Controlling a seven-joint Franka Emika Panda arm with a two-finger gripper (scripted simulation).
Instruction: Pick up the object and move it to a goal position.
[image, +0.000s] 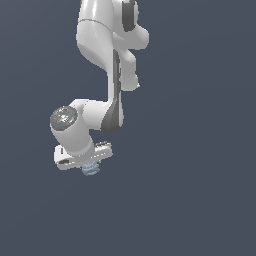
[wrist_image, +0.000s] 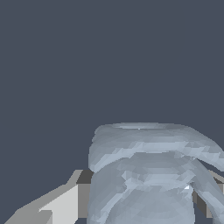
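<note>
The object (image: 90, 169) is a tiny pale blue-grey ridged lump sitting right under the white gripper bar in the exterior view. My gripper (image: 90, 167) hangs from the arm in mid-air with the lump between its fingers. In the wrist view the object (wrist_image: 148, 175) fills the lower part of the picture, pale and ridged. One finger (wrist_image: 65, 203) presses against its side, and a sliver of the other finger (wrist_image: 214, 192) shows on the opposite side. The gripper is shut on the object.
The white arm (image: 107, 55) rises above the gripper toward the exterior view's top. Only a plain dark blue-grey background surrounds it; no table or goal marker shows.
</note>
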